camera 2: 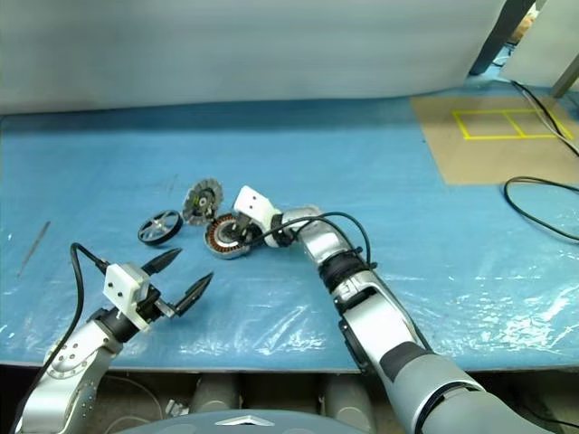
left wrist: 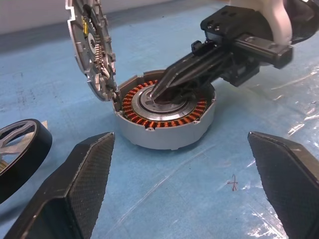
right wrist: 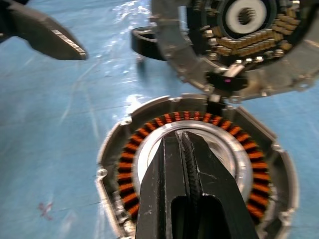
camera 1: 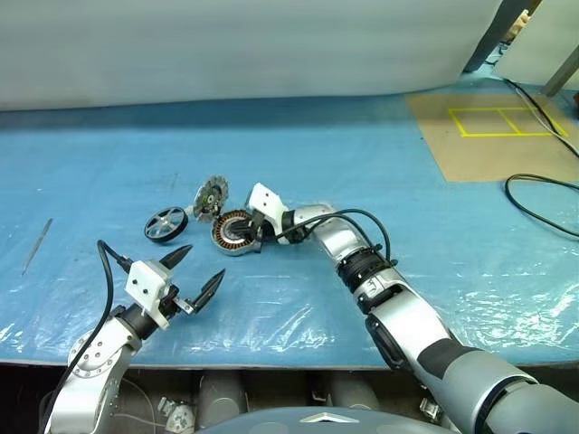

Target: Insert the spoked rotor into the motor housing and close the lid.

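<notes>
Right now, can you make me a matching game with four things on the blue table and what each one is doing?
Things:
1. motor housing
2. lid
3. spoked rotor
4. left gripper

States:
A. lying tilted on the blue sheet, apart from the housing
B. fingers spread wide, holding nothing
C. standing up open at the housing's rim
D. copper windings showing, with the shut right gripper poking into its middle

Pairs: 1-D, 2-C, 3-A, 4-B
</notes>
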Robot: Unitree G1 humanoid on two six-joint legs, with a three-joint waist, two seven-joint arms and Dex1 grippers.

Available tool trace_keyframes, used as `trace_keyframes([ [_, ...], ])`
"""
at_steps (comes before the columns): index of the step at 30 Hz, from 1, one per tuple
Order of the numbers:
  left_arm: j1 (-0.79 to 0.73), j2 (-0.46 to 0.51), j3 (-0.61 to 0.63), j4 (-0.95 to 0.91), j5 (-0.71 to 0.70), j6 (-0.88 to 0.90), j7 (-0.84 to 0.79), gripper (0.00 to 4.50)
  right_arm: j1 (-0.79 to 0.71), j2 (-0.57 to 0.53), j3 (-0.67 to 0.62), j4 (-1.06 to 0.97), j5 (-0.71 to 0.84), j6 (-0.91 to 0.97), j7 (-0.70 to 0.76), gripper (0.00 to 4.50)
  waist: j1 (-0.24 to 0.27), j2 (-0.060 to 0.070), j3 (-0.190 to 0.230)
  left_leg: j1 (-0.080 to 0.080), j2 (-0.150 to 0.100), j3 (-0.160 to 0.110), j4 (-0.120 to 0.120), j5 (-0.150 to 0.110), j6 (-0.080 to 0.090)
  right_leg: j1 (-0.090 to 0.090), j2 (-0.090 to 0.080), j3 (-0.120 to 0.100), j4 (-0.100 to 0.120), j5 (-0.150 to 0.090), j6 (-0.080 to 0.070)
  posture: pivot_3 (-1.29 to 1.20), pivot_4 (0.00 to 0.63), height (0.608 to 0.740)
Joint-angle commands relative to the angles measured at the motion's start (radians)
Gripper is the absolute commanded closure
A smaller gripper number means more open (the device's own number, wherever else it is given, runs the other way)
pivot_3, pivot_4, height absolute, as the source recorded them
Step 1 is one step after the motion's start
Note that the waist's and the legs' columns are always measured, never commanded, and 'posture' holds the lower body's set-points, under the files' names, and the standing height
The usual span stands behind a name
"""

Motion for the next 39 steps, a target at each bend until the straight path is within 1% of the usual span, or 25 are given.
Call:
trace_keyframes([
  [1, -0.004, 0.012, 0.007, -0.011, 0.004, -0.015, -0.006, 0.0, 0.031, -0.014, 0.077, -0.027, -0.06, 0.015, 0.035, 4.48, 0.0, 0.0, 0.0, 0.0, 0.0, 0.0, 0.0, 0.0, 0.0, 0.0, 0.0, 0.0, 0.0, 0.0, 0.0, 0.0, 0.15, 0.74],
  [4, -0.007, 0.011, 0.006, -0.009, 0.005, -0.015, -0.007, 0.0, 0.033, -0.028, 0.101, -0.051, -0.076, 0.023, 0.041, 4.48, 0.001, 0.0, 0.0, 0.001, 0.0, 0.0, 0.0, 0.0, 0.0, 0.001, 0.0, 0.0, 0.0, 0.0, 0.0, 0.0, 0.15, 0.74],
  [6, -0.009, 0.01, 0.004, -0.007, 0.006, -0.015, -0.007, 0.0, 0.03, -0.024, 0.09, -0.048, -0.073, 0.011, 0.011, 4.48, 0.002, 0.0, 0.0, 0.001, -0.001, 0.0, 0.001, 0.0, 0.0, 0.001, -0.001, 0.0, 0.0, 0.0, 0.0, 0.0, 0.15, 0.74],
  [9, -0.011, 0.008, 0.004, -0.005, 0.007, -0.018, -0.006, 0.0, 0.011, 0.0, 0.032, -0.029, -0.037, -0.018, -0.054, 4.48, 0.001, 0.0, 0.0, 0.001, 0.0, 0.0, 0.0, 0.0, 0.0, 0.002, -0.001, 0.0, 0.0, 0.0, 0.0, 0.0, 0.15, 0.74],
  [13, -0.017, 0.01, 0.015, -0.002, 0.006, -0.02, -0.002, 0.0, -0.037, 0.024, -0.094, 0.006, 0.058, -0.016, -0.101, 4.48, 0.001, 0.0, 0.0, 0.001, 0.0, 0.0, 0.001, 0.0, 0.0, 0.001, -0.001, 0.0, 0.0, 0.0, 0.0, 0.0, 0.15, 0.74],
  [16, -0.022, 0.011, 0.02, -0.001, 0.003, -0.02, -0.001, 0.0, -0.057, 0.015, -0.124, 0.029, 0.072, -0.025, -0.099, 4.48, 0.001, 0.0, 0.0, -0.001, -0.001, 0.0, 0.001, 0.0, 0.0, -0.001, -0.001, 0.0, 0.0, 0.0, 0.0, 0.0, 0.15, 0.74],
  [19, -0.026, 0.013, 0.035, 0.002, -0.004, -0.02, 0.001, 0.0, -0.058, -0.002, -0.117, 0.041, 0.054, -0.033, -0.086, 4.48, 0.001, 0.0, 0.0, -0.001, 0.0, 0.0, 0.0, 0.0, 0.0, -0.002, 0.0, 0.0, 0.0, 0.0, 0.0, 0.0, 0.15, 0.74],
  [25, -0.05, 0.044, 0.078, 0.031, -0.014, -0.007, -0.006, 0.0, -0.027, -0.029, -0.11, -0.018, 0.064, 0.002, -0.03, 4.48, 0.002, 0.0, 0.0, -0.002, 0.0, 0.0, 0.0, 0.0, 0.0, -0.002, 0.0, 0.0, 0.0, 0.0, 0.0, 0.0, 0.15, 0.74],
  [29, -0.085, 0.107, 0.142, 0.099, -0.038, 0.002, -0.038, 0.0, -0.009, -0.044, -0.109, -0.06, 0.065, 0.019, -0.026, 4.48, 0.003, 0.0, 0.0, -0.002, 0.0, 0.0, 0.001, 0.0, 0.0, -0.002, 0.0, -0.001, 0.001, 0.0, 0.0, 0.0, 0.15, 0.74],
  [33, -0.158, 0.226, 0.15, 0.208, -0.022, -0.002, -0.142, 0.0, 0.023, -0.057, -0.105, -0.117, 0.068, 0.045, -0.019, 4.48, 0.005, 0.0, 0.0, -0.002, 0.0, 0.0, 0.001, 0.0, 0.0, -0.002, 0.0, -0.001, 0.001, 0.0, 0.0, 0.0, 0.15, 0.74],
  [39, -0.357, 0.389, 0.133, 0.398, -0.046, 0.039, -0.322, 0.0, 0.044, -0.07, -0.101, -0.161, 0.067, 0.073, -0.022, 4.48, 0.007, 0.0, 0.0, -0.002, 0.0, 0.0, 0.001, 0.002, -0.004, -0.002, 0.0, -0.001, 0.001, 0.0, 0.0, 0.0, 0.15, 0.74],
])
